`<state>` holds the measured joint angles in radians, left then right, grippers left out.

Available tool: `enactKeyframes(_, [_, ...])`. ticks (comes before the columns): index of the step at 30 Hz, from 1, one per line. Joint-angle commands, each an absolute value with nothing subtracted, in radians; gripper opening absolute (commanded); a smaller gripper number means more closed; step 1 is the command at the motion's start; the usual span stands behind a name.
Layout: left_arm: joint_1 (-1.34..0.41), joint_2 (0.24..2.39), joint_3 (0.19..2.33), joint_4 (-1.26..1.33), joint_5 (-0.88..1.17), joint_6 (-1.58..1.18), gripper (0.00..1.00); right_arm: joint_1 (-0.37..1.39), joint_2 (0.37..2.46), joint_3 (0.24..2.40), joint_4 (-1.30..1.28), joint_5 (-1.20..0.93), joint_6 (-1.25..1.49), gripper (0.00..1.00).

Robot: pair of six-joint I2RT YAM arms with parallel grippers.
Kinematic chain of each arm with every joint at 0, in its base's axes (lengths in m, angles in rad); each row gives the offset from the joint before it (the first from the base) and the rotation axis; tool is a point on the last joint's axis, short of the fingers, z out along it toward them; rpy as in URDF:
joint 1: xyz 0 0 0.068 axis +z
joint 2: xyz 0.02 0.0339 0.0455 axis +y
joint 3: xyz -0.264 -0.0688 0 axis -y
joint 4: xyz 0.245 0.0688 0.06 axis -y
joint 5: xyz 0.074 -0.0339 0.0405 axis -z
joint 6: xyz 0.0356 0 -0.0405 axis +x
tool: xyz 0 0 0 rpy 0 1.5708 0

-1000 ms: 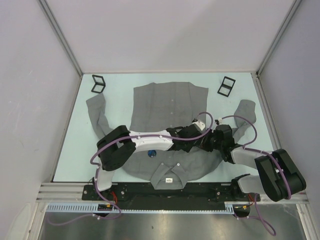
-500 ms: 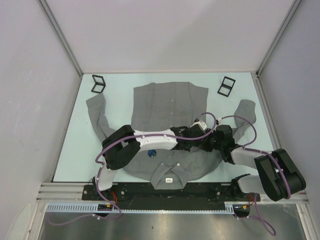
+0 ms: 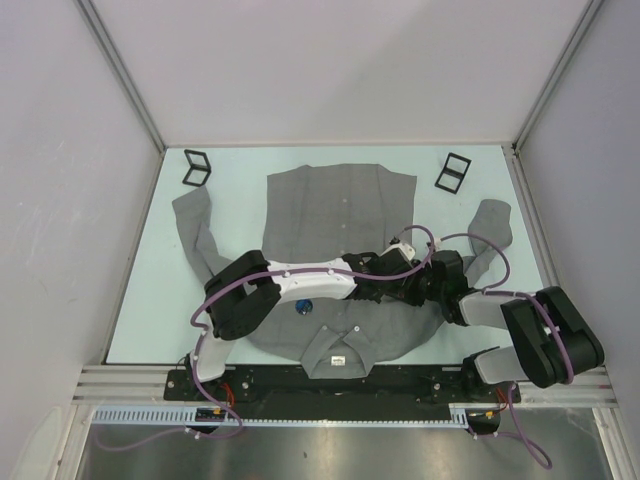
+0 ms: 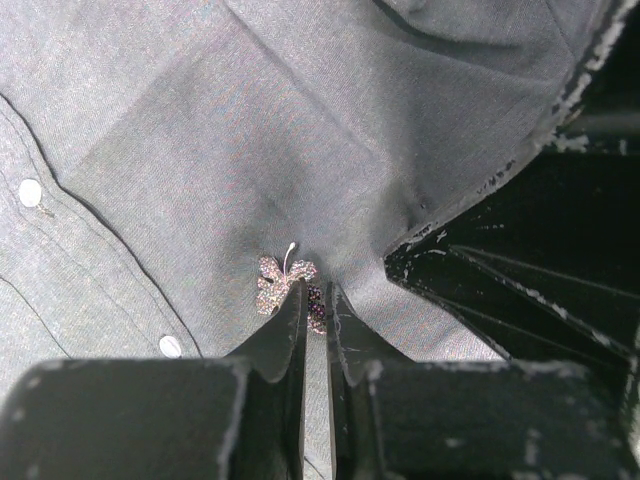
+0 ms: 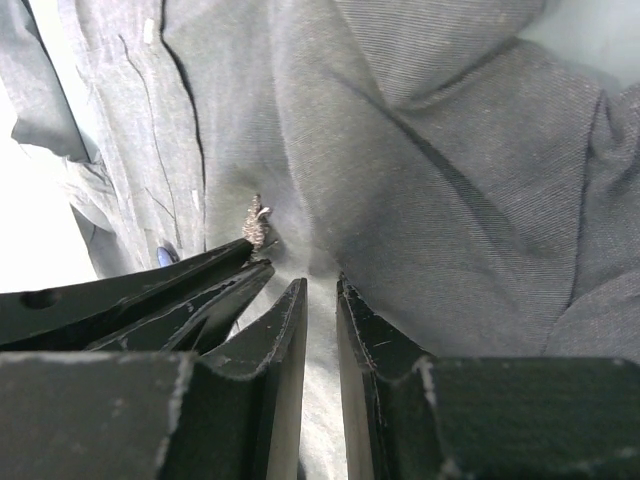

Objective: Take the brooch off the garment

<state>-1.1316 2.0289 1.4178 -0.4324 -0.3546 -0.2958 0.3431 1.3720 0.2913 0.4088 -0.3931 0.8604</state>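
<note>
Glittering butterfly brooch (image 4: pixel 288 290) — grey woven garment (image 4: pixel 300 120)

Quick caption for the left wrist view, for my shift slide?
Left gripper pinching the butterfly brooch on the grey shirt, right gripper holding the fabric alongside.

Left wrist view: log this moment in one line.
left gripper: pinching sparkly butterfly-shaped brooch | right gripper: pinching grey button-up shirt beside it | brooch: not yet off shirt

Your garment (image 4: pixel 250 130) is matt, finely woven grey cloth; the brooch (image 4: pixel 283 282) glitters, studded with tiny stones; the left tool (image 4: pixel 315 295) is matt black plastic, scuffed pale along its edges.
</note>
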Motion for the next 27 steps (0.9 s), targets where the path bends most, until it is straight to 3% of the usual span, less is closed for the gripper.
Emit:
enactKeyframes(1, [-1.144,2.062,1.408,-0.483,-0.305,-0.304,0.00,0.325,1.402,0.305,0.457,-0.417,0.871,0.22])
enactKeyframes(15, [-1.173,1.956,1.307,-0.384,-0.466,-0.411,0.00,0.313,1.425,0.310,0.459,-0.425,0.870,0.21])
enactKeyframes(27, [-1.173,1.925,1.328,-0.365,-0.423,-0.423,0.00,0.314,1.428,0.311,0.469,-0.445,0.862,0.21])
